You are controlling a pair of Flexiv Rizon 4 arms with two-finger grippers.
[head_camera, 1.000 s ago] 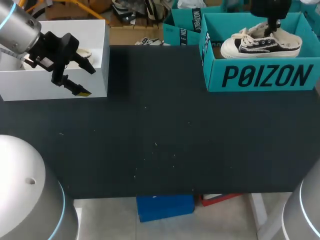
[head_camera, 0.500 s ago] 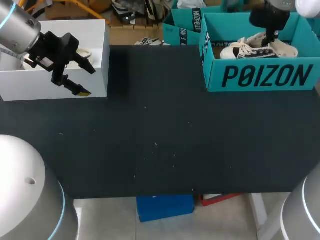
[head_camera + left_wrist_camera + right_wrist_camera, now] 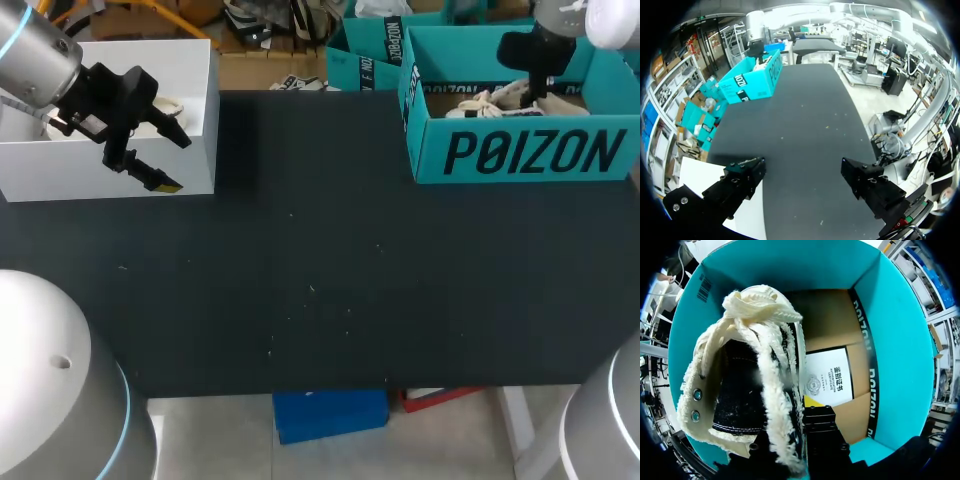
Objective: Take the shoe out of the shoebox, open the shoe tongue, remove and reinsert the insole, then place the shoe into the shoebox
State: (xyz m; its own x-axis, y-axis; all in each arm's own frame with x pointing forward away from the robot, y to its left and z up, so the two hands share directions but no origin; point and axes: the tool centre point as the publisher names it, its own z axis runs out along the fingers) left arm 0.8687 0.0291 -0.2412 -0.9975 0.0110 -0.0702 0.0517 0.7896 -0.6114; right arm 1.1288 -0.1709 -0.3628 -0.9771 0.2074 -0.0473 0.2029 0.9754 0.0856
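The black desk (image 3: pixel 320 290) carries two boxes at its far edge, well apart from each other. The bigger one is the teal shoebox (image 3: pixel 520 155), at the far right corner with its lid off. The wrist view of the right arm looks straight down into it: teal walls (image 3: pixel 900 340) around a brown cardboard floor, and a white printed sheet (image 3: pixel 827 377) lying flat on that floor.

The shoe (image 3: pixel 485 100) is inside this shoebox. It is black canvas with frayed cream edging and cream laces, and from above only its upper part shows over the front wall. In the right wrist view the shoe (image 3: pixel 740 390) is tilted, with its opening and laces turned toward the camera. The right gripper (image 3: pixel 537 90) reaches down into the shoebox and is closed on the shoe's side wall. One dark finger (image 3: pixel 820 427) presses on the outside. The other finger and its yellow tip are hidden by the shoe.

At the far left stands an open white box (image 3: pixel 190 110). Something pale lies inside it, mostly hidden by the left arm, and I cannot tell what it is. The left gripper (image 3: pixel 172 160) hangs over that box's front right corner, spread wide and holding nothing (image 3: pixel 802 175).
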